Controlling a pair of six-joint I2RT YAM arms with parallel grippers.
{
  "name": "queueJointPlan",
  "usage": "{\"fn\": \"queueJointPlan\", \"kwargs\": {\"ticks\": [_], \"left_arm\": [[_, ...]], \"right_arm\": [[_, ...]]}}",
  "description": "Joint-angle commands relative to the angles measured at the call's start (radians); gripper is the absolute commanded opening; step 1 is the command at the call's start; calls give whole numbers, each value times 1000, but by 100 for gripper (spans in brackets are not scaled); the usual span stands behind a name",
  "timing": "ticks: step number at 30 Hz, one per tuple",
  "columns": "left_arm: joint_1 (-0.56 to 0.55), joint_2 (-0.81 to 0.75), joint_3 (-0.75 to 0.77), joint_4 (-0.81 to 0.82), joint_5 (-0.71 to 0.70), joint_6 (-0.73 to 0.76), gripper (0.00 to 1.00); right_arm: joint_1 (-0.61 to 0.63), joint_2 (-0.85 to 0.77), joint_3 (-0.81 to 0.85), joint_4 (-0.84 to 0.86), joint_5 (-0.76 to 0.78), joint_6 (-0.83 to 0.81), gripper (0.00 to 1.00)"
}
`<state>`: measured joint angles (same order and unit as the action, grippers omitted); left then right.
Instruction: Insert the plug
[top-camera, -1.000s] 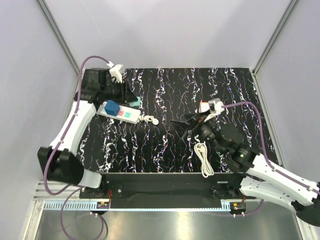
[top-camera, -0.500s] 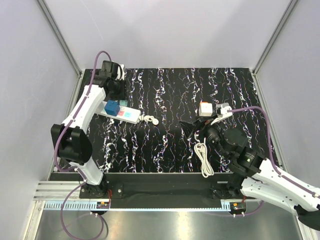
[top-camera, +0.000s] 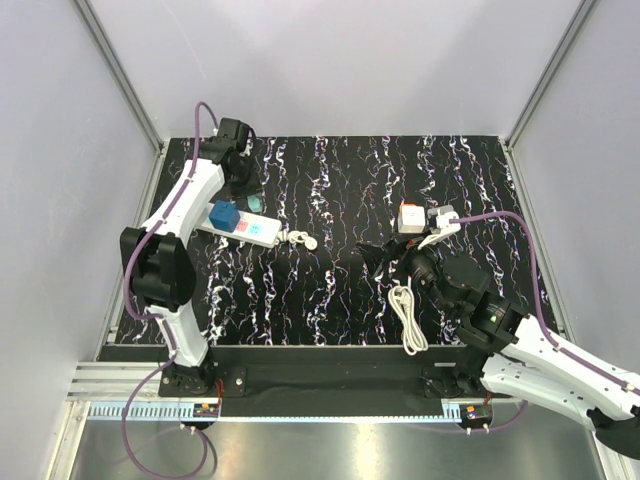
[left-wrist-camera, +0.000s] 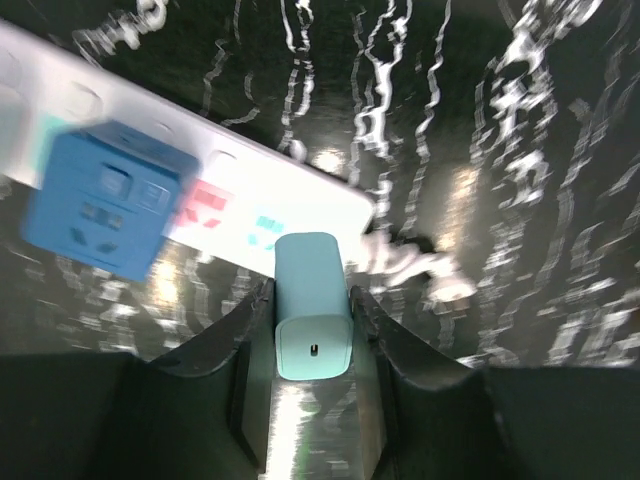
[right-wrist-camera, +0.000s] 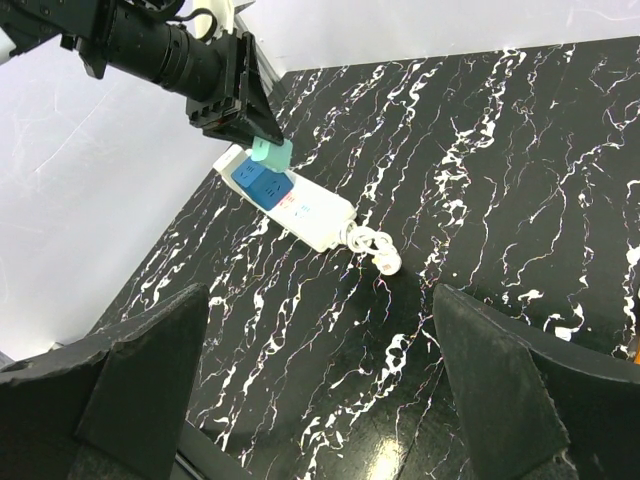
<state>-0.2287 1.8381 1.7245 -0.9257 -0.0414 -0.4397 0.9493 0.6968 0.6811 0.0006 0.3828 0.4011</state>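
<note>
Plug (top-camera: 409, 216) sits on the table (top-camera: 340, 180) just beside the right gripper (right-wrist-camera: 320, 295), whose fingers are spread wide. It looks squarish from above (long axis and facing unclear). Left gripper (left-wrist-camera: 310, 292) pinches a teal block (left-wrist-camera: 312, 325).

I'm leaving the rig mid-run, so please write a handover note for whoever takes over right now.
The left gripper is shut on a teal charger block, held over the white power strip beside the blue adapter.
The right gripper is open and empty, hovering over the mat just short of the plug.
The plug sits right of centre, ungripped, with orange showing at its edge.
Done: no work on the plug is visible.
Left: grasp and insert it; it is not yet seated.
</note>
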Motion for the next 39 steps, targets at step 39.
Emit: {"fn": "queueJointPlan", "kwargs": {"ticks": [39], "left_arm": [[34, 68, -23, -144, -100, -1165, 0]], "right_arm": [[5, -97, 18, -105, 62, 82, 100]]}}
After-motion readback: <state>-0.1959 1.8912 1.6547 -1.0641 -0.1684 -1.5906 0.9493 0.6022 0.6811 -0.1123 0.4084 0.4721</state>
